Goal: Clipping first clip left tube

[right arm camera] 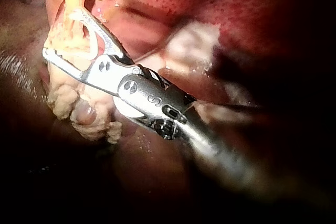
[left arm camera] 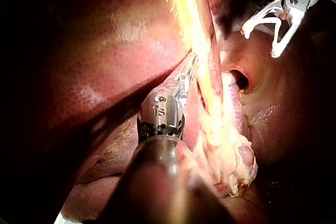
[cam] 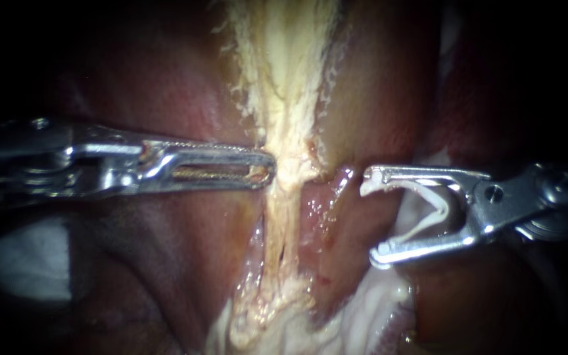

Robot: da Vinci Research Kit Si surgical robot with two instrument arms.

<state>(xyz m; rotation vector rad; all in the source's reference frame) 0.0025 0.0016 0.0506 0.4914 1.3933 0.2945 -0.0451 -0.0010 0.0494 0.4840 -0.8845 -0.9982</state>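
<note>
Nearest the lens are the two instruments, coming in from opposite sides at about the same height. The left instrument (cam: pixel 267 172) has its jaws lying together, and their tip touches the near edge of the pale tube (cam: pixel 283 217). Whether that tip nips a shred of the tissue is hard to make out, even from the left wrist view.

The right instrument (cam: pixel 371 217) has its jaws spread wide. A white clip (cam: pixel 445 209) is seated between them, held along both legs, with its mouth facing the tube.

The pale tube runs from top to bottom through the middle of the endoscope view. It is thinnest just below the left instrument's tip and frays into pale fat above and below. It lies left of a wet pink fold (cam: pixel 336 190), so I take it for the left tube.

The tube's long axis stands square across the clip's mouth. The clip is near the tube but clear of it, with the pink fold between them. The left instrument is the closer one, but the right carries the clip. The next move looks like a straight advance until the thin stretch sits deep between the clip's legs.
</note>
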